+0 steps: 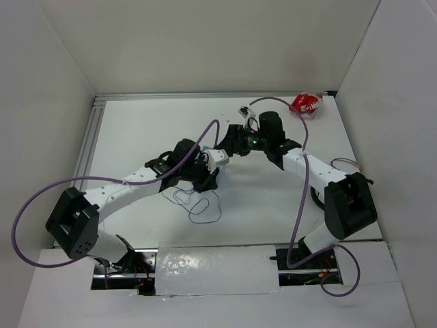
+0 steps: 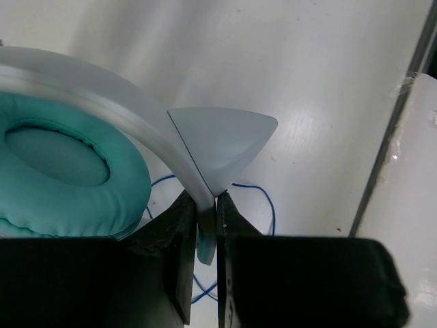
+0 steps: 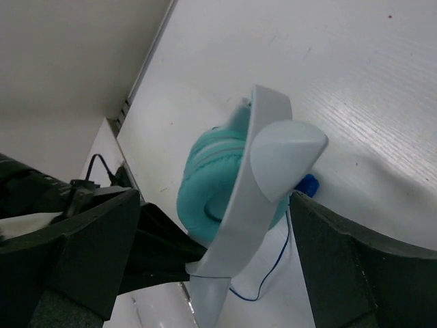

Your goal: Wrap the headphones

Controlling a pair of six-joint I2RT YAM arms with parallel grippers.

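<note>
1. Location of the task item. The headphones (image 1: 216, 158) are near the middle of the white counter (image 1: 273, 198), between the tips of the two arms. Whether the ear cups rest on the counter cannot be determined.

2. Left hand (image 1: 203, 171). It reaches in from the near left and is clenched on the headphones. In the left wrist view, the two dark fingers (image 2: 181, 239) pinch the white headband (image 2: 130, 113) edge-on, just below the base of one pointed ear (image 2: 222, 147). One teal ear cup (image 2: 61, 171) sits left of the grip point with its padded face in view.

3. Right hand (image 1: 230, 145). It approaches from the far right and is released, with the jaws spread wide. In the right wrist view, one finger (image 3: 95, 253) stands on each side of the headphones, which lie in the gap. No finger contact with the headband or the ear cup is visible.

4. Cord (image 1: 199, 205). The thin dark-blue cord hangs from the headphones and lies in loose loops on the counter, on the near side of both hands. Part of one loop is visible behind the left hand's fingers in the left wrist view. No part of it is wound around the headband.

5. Other items. A small red and white object (image 1: 307, 104) lies at the far right corner of the counter, well apart from the headphones.
</note>
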